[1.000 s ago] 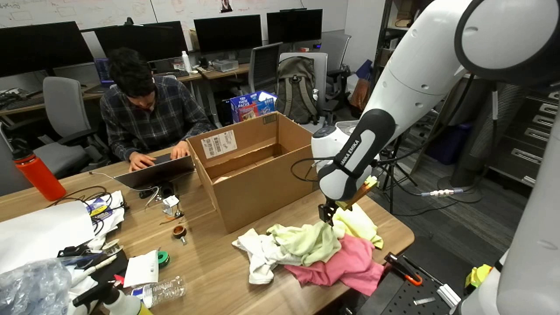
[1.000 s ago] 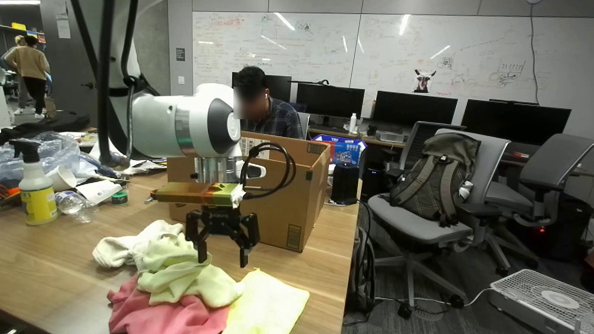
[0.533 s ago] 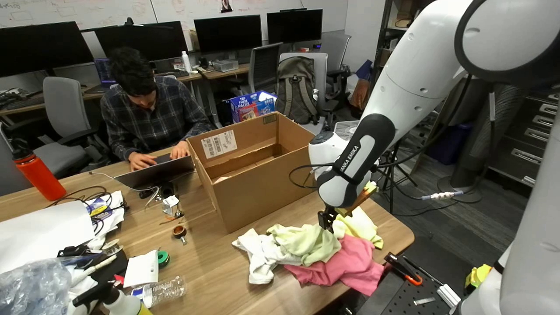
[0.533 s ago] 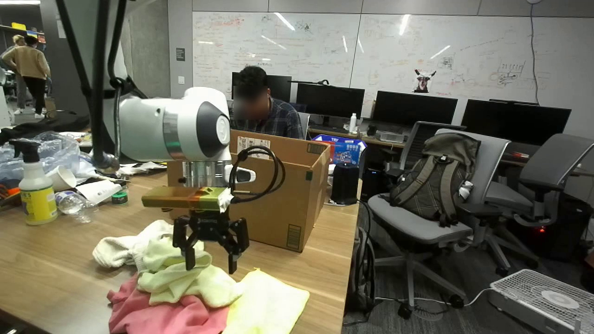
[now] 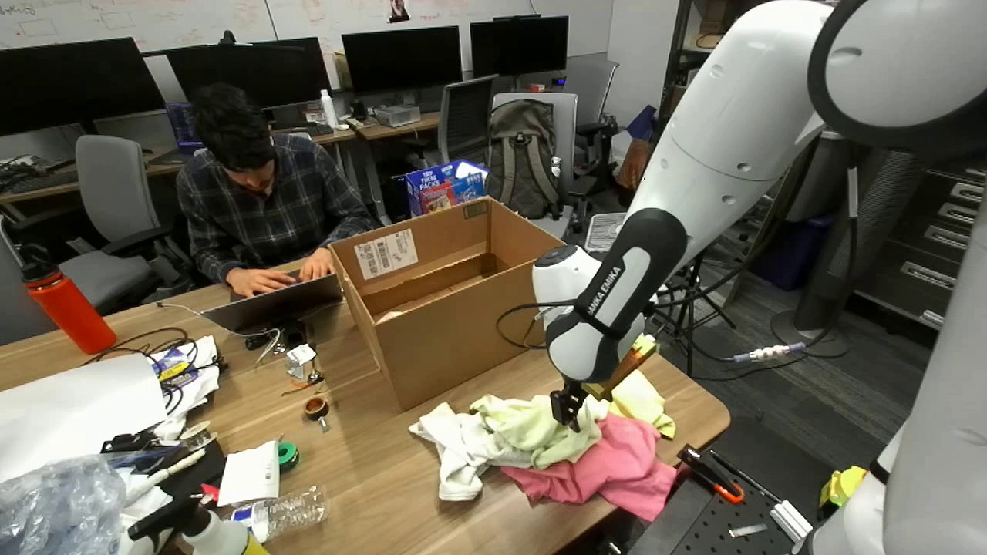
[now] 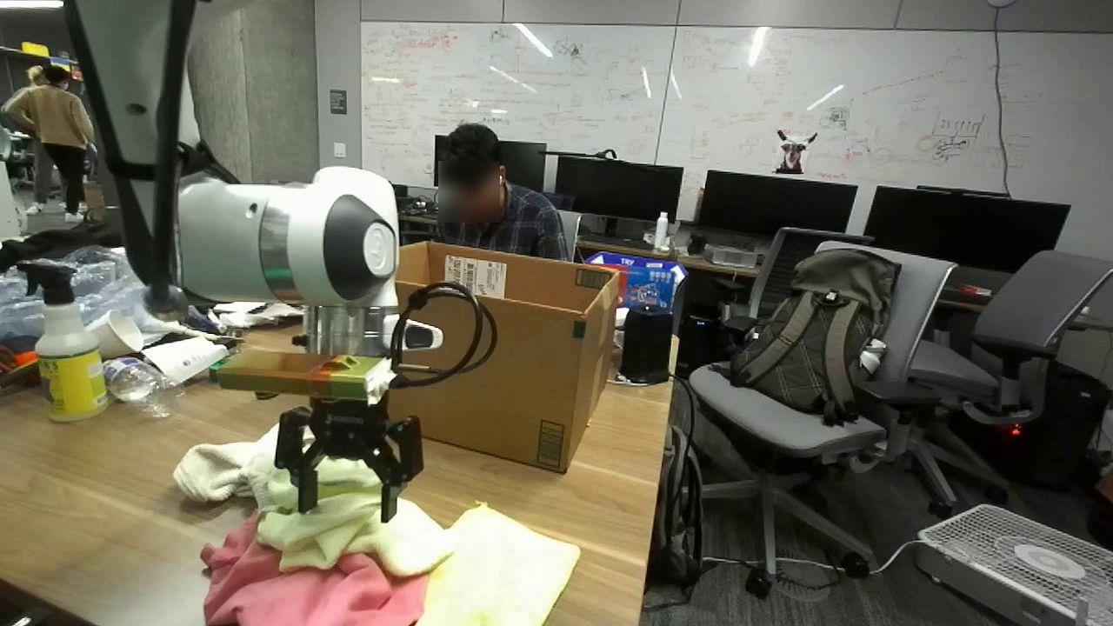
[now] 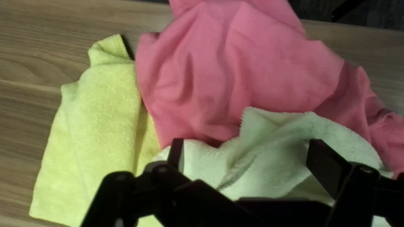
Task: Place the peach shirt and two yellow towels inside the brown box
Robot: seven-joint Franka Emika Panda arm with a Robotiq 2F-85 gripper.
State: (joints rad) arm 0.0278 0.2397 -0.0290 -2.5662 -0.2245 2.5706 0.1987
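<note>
Your gripper [image 6: 348, 513] is hanging over the pale yellow towel [image 6: 369, 546], and its fingers [image 6: 306, 491] are standing wide apart. The view is not showing well whether the tips are touching it. That towel is lying bunched up on the pink cloth [image 7: 233, 66] and the white cloth [image 5: 456, 447]. The bright yellow towel [image 6: 504, 569] is lying beside it on the wooden table [image 5: 370, 478], touching the pink cloth. The brown cardboard box [image 5: 463, 343] is standing open near the white cloth, and a small pale patch [image 5: 389, 316] is showing inside.
</note>
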